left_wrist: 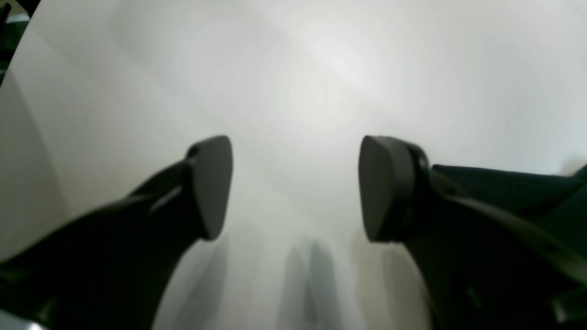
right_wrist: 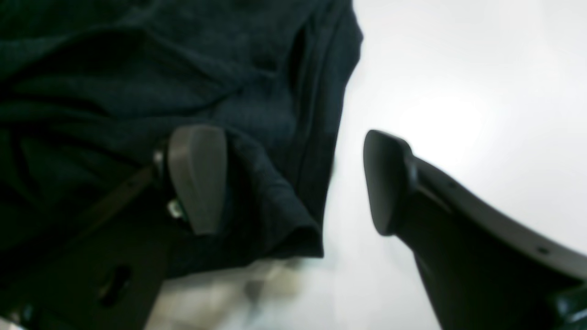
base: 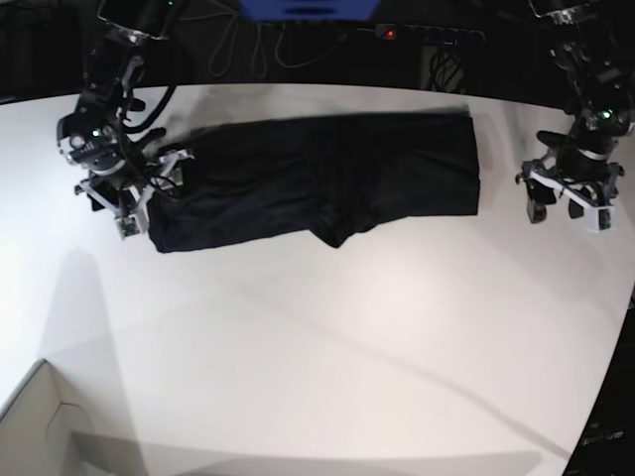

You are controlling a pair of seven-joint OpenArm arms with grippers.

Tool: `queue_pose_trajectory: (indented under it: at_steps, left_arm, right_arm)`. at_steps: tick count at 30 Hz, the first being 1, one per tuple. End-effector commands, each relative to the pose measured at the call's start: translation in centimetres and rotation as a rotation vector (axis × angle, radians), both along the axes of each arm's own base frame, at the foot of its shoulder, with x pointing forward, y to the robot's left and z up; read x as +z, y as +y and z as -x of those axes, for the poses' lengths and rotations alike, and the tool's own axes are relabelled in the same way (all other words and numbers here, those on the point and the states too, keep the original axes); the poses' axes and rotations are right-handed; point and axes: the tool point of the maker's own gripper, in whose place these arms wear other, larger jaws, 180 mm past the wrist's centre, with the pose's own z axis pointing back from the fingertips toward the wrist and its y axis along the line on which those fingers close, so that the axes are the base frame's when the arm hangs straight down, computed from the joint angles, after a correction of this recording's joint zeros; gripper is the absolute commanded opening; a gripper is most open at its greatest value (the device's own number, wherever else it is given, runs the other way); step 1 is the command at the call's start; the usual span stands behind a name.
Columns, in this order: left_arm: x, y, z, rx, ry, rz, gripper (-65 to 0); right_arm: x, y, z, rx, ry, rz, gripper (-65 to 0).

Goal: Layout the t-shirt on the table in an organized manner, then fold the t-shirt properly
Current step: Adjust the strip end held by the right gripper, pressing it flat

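At the t-shirt's (base: 317, 178) end, the wide-open right hand (right_wrist: 293, 183) straddles its edge and may pinch several layers, while the open left hand (left_wrist: 296, 188) hangs empty over the bench (base: 327, 347).

In the base view, the lower two thirds of the worktop (base: 327, 347) lie bare, so you have wide passage there. The t-shirt (base: 317, 178) stretches as a dark band across the upper middle of the frame; it blocks a low sweep from side to side. At lower left a pale cardboard box (base: 35, 426) corner intrudes. At upper right, the left gripper (base: 568, 203) hangs with jaws apart over bare worktop, just clear of the cloth's end. At upper left, the right gripper (base: 134, 203) has jaws spread across the garment's edge, one finger (right_wrist: 197, 178) over cloth, the other over bare worktop.
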Motion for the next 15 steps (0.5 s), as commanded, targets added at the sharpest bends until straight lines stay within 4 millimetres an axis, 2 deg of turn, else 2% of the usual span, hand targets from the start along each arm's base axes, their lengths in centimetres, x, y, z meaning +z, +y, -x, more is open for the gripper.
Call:
queue_pose_trajectory:
  at_steps: [1, 7, 15]
  left_arm:
    - [1.37, 0.38, -0.64, -0.003, -0.046, -0.015, -23.1]
    - [1.35, 0.37, -0.63, -0.003, -0.044, -0.015, -23.1]
    - [1.35, 0.37, -0.63, -0.003, -0.044, -0.015, -23.1]
  right_arm:
    - [1.03, 0.06, -1.05, 0.005, -0.048, -0.003, -17.3]
    - [0.29, 0.20, -1.52, 0.002, -0.030, -0.023, -17.6]
    - [0.44, 0.32, -1.80, 0.005, -0.037, -0.024, -17.7]
